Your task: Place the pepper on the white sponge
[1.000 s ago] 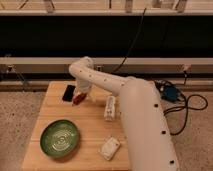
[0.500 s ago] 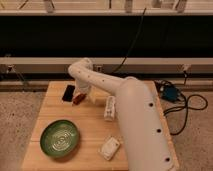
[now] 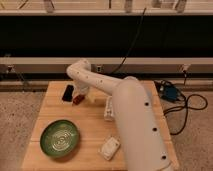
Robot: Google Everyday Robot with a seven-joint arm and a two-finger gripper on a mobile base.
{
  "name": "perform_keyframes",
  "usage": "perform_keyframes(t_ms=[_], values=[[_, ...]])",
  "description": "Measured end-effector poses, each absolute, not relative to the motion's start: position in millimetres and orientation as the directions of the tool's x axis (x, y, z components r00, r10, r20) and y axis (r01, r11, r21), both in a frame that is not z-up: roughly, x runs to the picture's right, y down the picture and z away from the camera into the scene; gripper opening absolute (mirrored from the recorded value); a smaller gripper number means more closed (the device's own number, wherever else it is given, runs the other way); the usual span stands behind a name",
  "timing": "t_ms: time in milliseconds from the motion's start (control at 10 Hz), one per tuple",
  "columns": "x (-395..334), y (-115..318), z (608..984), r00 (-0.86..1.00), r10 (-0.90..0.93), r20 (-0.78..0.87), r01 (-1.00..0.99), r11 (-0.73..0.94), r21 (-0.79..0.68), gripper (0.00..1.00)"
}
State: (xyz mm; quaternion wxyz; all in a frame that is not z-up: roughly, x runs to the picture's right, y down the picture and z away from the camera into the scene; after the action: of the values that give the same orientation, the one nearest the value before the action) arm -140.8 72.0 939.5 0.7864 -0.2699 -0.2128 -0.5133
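Note:
The pepper is a small dark-red piece lying on the wooden table at the far left, just right of the black phone. My gripper is at the end of the white arm, just above the pepper, still a little over the table and coming down. The arm hides most of the gripper. The white sponge is a squat off-white block near the table's front edge, well apart from the pepper and the gripper.
A green plate sits at the front left. A longer white packet lies mid-table, partly hidden by my arm. Cables and a blue box lie on the floor to the right. A dark wall with rails runs behind.
The thick near part of the arm has shifted slightly to the left. The gripper has come down a little over the pepper; the pepper, phone and sponge have not moved.

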Motion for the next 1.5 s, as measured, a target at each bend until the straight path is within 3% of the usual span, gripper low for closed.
perform_keyframes(t_ms=[1100,1400,1500], values=[[-142.2,88.5,943.2,0.359,-0.702,0.615,0.932,0.298,-0.203,0.80],[-139.8,91.1,941.9,0.353,-0.705,0.615,0.935,0.292,-0.202,0.75],[-139.0,92.4,941.2,0.351,-0.706,0.616,0.936,0.289,-0.202,0.66]])
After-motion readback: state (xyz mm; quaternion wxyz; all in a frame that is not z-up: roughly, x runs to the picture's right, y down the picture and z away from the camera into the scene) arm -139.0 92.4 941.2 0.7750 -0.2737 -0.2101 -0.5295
